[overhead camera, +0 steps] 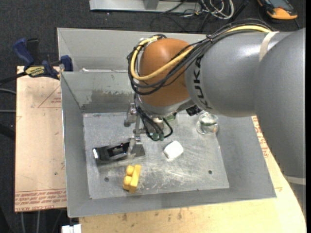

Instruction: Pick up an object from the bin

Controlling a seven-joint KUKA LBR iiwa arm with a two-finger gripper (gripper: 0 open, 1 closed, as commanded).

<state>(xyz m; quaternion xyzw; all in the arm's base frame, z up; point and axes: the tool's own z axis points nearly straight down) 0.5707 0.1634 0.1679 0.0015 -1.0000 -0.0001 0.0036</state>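
Where the arm reaches in from the right of the frame, the claw [134, 148] sits low over the bin [73, 130] floor, left of centre, at the right end of a flat black gadget [111, 153]. Claw open or closed: cannot tell. Yellow block [131, 177] just below. White lump [173, 150] to its right. Clear cup [208, 124] further right and higher.

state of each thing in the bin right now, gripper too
gripper: low, at the flat black object's right end
flat black object: lying flat, not lifted
yellow block: lying loose near the front
white block: lying loose, untouched
clear round object: lying loose, untouched
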